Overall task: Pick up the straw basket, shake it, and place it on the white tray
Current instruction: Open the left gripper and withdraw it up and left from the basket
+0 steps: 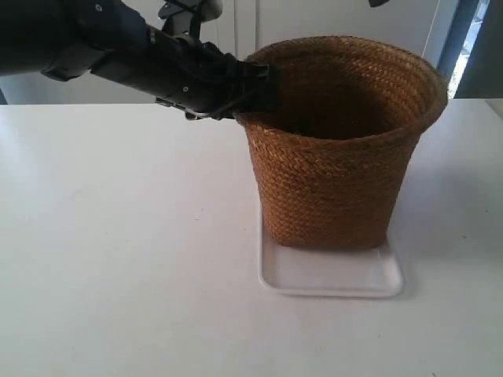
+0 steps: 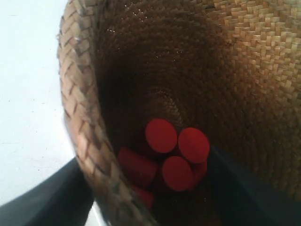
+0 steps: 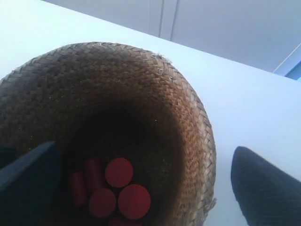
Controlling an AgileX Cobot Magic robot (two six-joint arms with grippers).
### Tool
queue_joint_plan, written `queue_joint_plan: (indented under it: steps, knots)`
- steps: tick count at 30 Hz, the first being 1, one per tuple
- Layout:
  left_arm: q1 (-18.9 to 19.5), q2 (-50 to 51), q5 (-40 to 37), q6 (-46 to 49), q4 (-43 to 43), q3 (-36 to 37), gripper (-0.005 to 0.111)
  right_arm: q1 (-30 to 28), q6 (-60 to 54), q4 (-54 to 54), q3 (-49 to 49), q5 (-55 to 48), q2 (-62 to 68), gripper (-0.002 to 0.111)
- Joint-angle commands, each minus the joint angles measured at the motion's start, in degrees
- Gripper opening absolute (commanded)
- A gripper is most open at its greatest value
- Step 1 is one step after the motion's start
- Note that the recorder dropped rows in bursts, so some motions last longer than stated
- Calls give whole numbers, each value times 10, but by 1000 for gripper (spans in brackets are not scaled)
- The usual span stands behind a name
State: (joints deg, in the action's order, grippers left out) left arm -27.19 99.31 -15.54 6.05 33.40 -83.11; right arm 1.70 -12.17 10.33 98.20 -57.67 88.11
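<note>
Standing upright on the flat glossy white rectangular tray (image 1: pixel 330 280), bench-top (image 1: pixel 118 236): tall brown woven straw basket (image 1: pixel 334 173), long axis vertical. Left end effector (image 1: pixel 263 88) spread, straddling the rim wall, not clamped. Right end effector (image 3: pixel 146 148) spread above the mouth, empty. Left judged nearer.

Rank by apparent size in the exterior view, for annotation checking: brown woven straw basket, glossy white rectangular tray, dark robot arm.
1. Brown woven straw basket.
2. Dark robot arm at the exterior view's left, though the frame crops it.
3. Glossy white rectangular tray; the basket on it hides most of it.
</note>
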Motion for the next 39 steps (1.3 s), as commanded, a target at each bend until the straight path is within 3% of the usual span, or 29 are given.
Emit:
queue_joint_plan:
  steps: [1,12,20,28,35,39]
  knots:
    - [2,-6,-16,4,0,-4,81,-1,-9,-1,0,0,-8,91]
    - [37,-41,-39,1,-3,-4,82,-1,-9,-1,0,0,-8,91]
    - [38,-70,-59,2,-5,-4,82,-1,-9,-2,0,0,-8,91]
    - [38,-165,-66,4,-97,-4,82,-1,-9,-2,0,-55,-35,91]
    - [38,-266,-182,4,-234,-4,82,-1,-11,-2,0,-123,-70,88]
    - [38,-292,-245,43,-239,-4,82,-1,-11,-2,0,-123,-82,88]
